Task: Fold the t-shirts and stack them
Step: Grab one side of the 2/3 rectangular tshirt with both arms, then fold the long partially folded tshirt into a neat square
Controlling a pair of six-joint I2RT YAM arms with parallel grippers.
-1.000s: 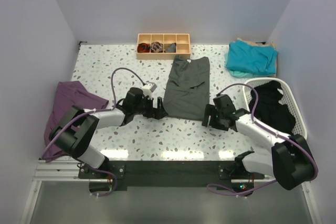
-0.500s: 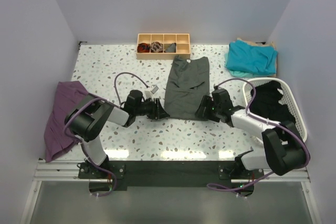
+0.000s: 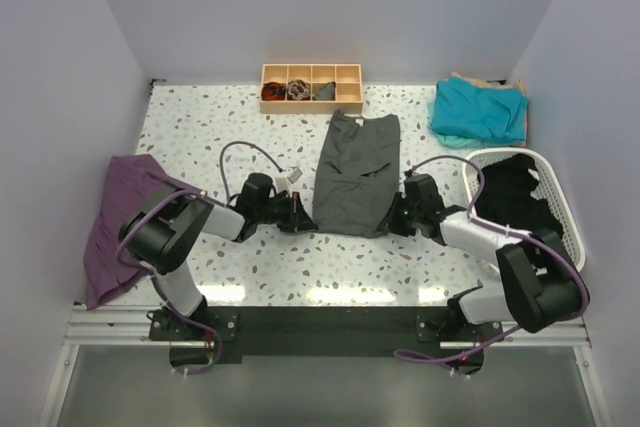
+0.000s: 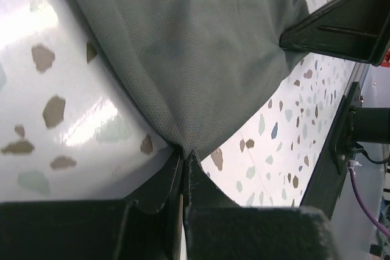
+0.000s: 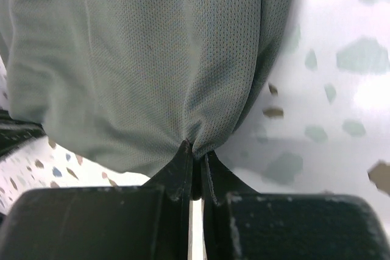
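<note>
Lying lengthwise near the middle of the tabletop (image 3: 200, 127), the grey shirt (image 3: 355, 172) is folded into a long strip, its far end just short of the tray (image 3: 311, 87) at the back edge. The left pincer (image 3: 304, 218) sits low at the strip's near left corner. In the left wrist view its fingers (image 4: 164, 181) are pressed together with a small pleat of grey mesh pinched between the tips, the cloth fanning up and away from them. The right pincer (image 3: 393, 218) is at the near right corner. In the right wrist view its tips (image 5: 196, 150) are likewise closed tight on a gathered bit of the hem, with the fabric spreading above. Both corners lie close to the speckled surface. The teal shirt (image 3: 478, 110) rests in a loose heap at the far right corner, well apart from the grey one. A white basket (image 3: 557, 197) holding dark cloth stands at the right, and a purple cloth (image 3: 125, 217) drapes over the left edge.
</note>
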